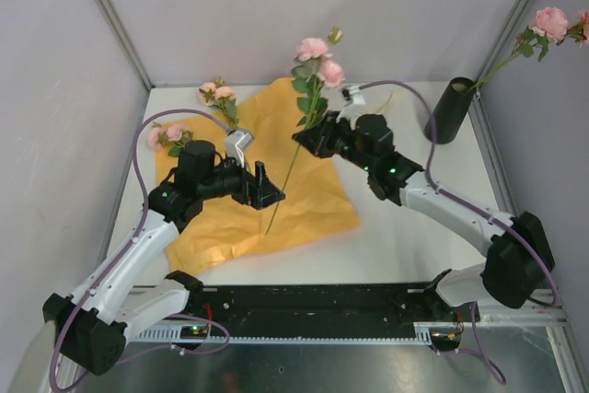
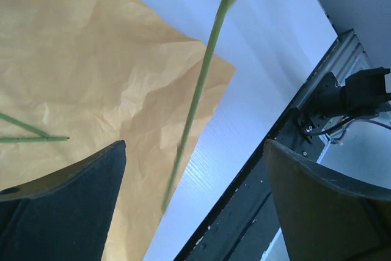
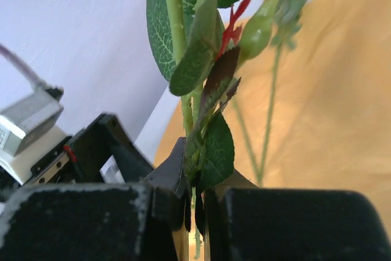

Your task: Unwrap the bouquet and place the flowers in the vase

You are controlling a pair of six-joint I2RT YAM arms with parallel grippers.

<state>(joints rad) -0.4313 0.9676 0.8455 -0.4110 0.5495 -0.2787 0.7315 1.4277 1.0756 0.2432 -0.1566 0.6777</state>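
Observation:
The bouquet is undone: its orange-yellow paper (image 1: 313,204) lies flat on the table. My right gripper (image 1: 308,138) is shut on the stem of one of the flowers (image 1: 313,48) and holds it upright, pink blooms on top. In the right wrist view the stem and leaves (image 3: 186,120) are pinched between the fingers of that gripper (image 3: 198,178). My left gripper (image 1: 269,186) stands open beside the lower stem. That stem (image 2: 201,84) passes untouched between its fingers (image 2: 195,151). The black vase (image 1: 451,109) stands at the back right with one flower (image 1: 550,21) in it.
Two more pink flowers (image 1: 219,93) (image 1: 171,133) lie on the paper's far left; their stem ends (image 2: 30,134) show in the left wrist view. A black rail (image 1: 313,306) runs along the near table edge. Enclosure walls stand on three sides.

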